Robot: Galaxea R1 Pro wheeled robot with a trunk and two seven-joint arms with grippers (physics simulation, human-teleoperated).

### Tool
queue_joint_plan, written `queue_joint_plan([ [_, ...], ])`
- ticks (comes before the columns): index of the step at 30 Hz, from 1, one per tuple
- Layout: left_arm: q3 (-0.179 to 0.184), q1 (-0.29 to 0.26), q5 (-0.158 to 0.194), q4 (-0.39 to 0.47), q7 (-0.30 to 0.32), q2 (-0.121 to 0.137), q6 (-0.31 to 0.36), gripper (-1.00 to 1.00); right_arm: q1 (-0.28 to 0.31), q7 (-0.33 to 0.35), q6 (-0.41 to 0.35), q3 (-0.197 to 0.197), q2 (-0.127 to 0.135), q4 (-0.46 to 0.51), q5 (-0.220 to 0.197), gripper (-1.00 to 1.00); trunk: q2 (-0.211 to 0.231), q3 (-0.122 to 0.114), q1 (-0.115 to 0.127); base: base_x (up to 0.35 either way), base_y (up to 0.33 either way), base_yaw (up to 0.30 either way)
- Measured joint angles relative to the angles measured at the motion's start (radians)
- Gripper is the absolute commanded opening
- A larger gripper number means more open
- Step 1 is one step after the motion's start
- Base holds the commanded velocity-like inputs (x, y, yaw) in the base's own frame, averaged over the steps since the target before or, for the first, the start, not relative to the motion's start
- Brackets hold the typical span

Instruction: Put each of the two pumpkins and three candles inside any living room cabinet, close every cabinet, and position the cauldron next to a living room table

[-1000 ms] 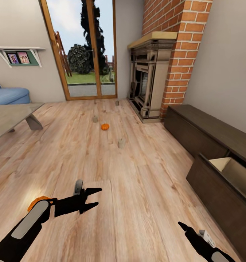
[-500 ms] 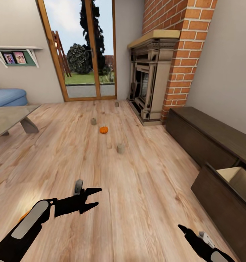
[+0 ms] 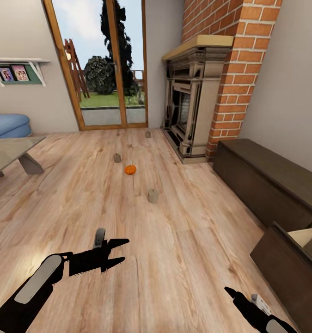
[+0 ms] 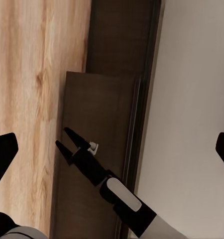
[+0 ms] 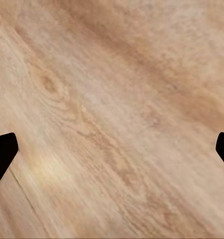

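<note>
1. Head view. The left gripper [image 3: 120,253] is held low over the floor [image 3: 188,240], its two fingers parted and nothing between them. The right gripper [image 3: 231,293] is seen at the lower edge; a single dark fingertip is shown, so its opening cannot be told here. The fireplace [image 3: 186,104] is taken as landmark. One pumpkin [image 3: 130,169] lies on the floor out in the room from the hearth, well apart from it. Three candles are stood upright: one [image 3: 148,134] just beside the hearth's door-side corner, one [image 3: 117,158] just beyond the pumpkin, one [image 3: 152,196] nearer the robot. The cabinet [image 3: 266,180] runs along the wall from just beside the brick column; its open drawer [image 3: 290,263] is pulled out at the robot's end, a pale inner panel exposed, its contents hidden.

2. Handling, as judged. The pumpkin is taken to be light, rigid and ribbed; a hold across its widest girth is advised, since the stem is short. The candles are judged light, stiff and easily tipped; a pinch across the middle of the cylinder is suggested.

3. Left wrist view. The cabinet's front is looked at, with the right gripper [image 4: 66,140] in front of it, its fingers slightly parted and empty.

4. Right wrist view. Bare floor planks [image 5: 112,119] are shown between widely spread fingertips [image 5: 2,152]; nothing is held.
</note>
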State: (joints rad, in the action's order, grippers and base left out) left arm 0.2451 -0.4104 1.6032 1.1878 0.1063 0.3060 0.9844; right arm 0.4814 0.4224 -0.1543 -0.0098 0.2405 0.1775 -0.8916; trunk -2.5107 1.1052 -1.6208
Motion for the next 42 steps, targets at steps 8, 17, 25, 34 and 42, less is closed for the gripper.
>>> queue_joint_plan([
  [8, -0.001, 0.0, -0.001, 0.0, 0.0, 0.0, 0.0, 1.0, 0.0, 0.001, 0.002, 0.0, 0.0, 0.002, 0.001, 1.0, 0.0, 0.0, 0.0, 0.297, 0.0, 0.0],
  [17, -0.001, 0.0, -0.001, 0.0, 0.0, 0.0, 0.0, 1.0, 0.0, 0.008, 0.056, 0.032, 0.001, 0.007, 0.006, 1.0, 0.0, 0.0, 0.0, 0.231, 0.0, 0.0],
  [25, -0.003, 0.0, -0.001, 0.0, 0.0, 0.0, 0.0, 1.0, 0.0, 0.007, 0.058, 0.048, 0.001, 0.008, 0.005, 1.0, 0.0, 0.0, 0.0, 0.135, 0.0, 0.0],
  [34, -0.003, 0.0, -0.001, 0.0, 0.0, 0.0, 0.0, 1.0, 0.0, 0.013, 0.059, 0.048, 0.001, 0.008, 0.005, 1.0, 0.0, 0.0, -0.001, 0.005, 0.0, 0.0],
  [42, -0.002, 0.0, -0.001, 0.0, 0.0, 0.0, -0.001, 1.0, 0.0, 0.013, 0.06, 0.049, 0.001, 0.008, 0.006, 1.0, 0.0, 0.0, 0.0, 0.107, 0.0, 0.0],
])
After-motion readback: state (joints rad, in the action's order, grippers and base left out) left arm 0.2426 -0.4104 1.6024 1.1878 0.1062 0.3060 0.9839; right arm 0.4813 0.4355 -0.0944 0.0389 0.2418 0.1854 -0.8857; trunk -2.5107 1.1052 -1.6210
